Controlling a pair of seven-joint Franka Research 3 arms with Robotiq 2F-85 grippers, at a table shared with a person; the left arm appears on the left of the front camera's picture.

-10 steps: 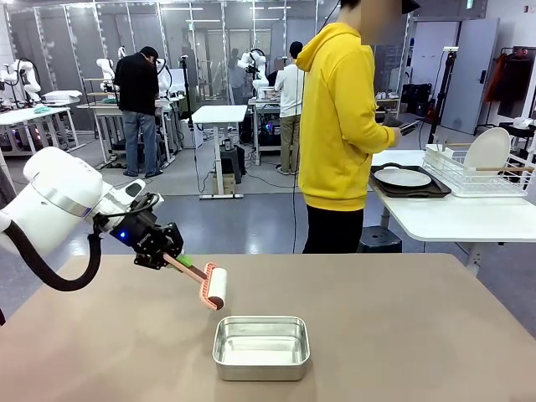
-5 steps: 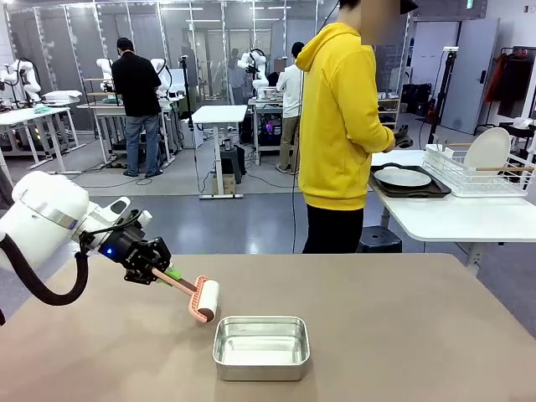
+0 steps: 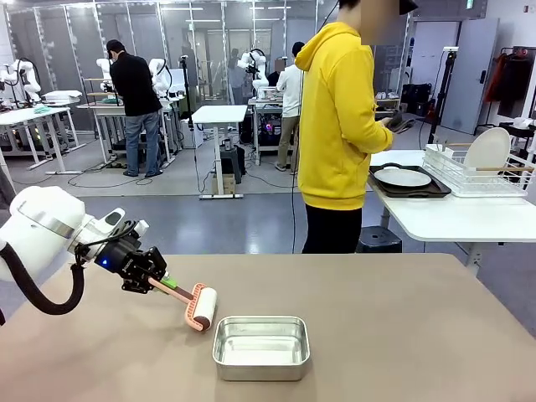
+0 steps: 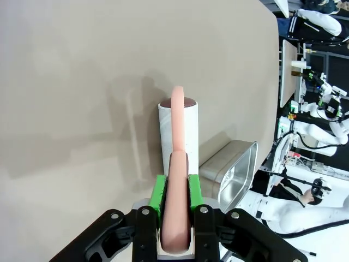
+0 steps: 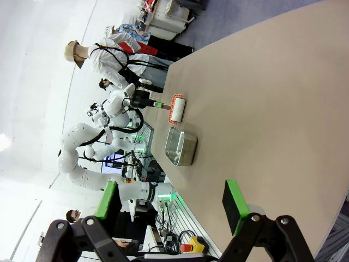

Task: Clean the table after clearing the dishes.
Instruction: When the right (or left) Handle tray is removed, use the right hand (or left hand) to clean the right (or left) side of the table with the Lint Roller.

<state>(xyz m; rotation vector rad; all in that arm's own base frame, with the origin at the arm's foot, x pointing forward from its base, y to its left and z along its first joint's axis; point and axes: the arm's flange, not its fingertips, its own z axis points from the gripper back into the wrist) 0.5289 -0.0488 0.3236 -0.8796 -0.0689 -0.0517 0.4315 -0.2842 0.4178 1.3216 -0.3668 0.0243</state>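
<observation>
Left gripper [image 3: 162,281] [image 4: 175,191] is pinching one white lint roller with a pink plastic handle [image 3: 199,306] [image 4: 178,128]. Both green pads [image 4: 158,191] are pressing on the handle's sides. The roller is slanting down toward the wide tan-brown matte table [image 3: 402,335] [image 4: 82,82] [image 5: 262,109]. Its roll is sitting low at the tabletop in the left half, well in from the left edge; can't tell if it's actually touching.

One small rectangular steel pan [image 3: 261,347] [image 4: 232,174] [image 5: 180,146] is sitting near the near edge, roughly mid-table. It's just beside the roll, with a gap showing between them.

Right gripper [image 5: 170,210] is hanging above the table with fingers spread wide. Its two green pads [image 5: 234,204] are gripping nothing.

Dishes are sitting off the table. One round white plate [image 3: 404,177] is lying on one dark brown tray [image 3: 437,188] on the small white side table [image 3: 452,219], beyond the far right corner. One more white plate [image 3: 487,151] is standing on edge in one white wire rack [image 3: 469,177] just beside the tray.

One person in a yellow hoodie [image 3: 339,126] is standing at the far edge, facing the side table.
</observation>
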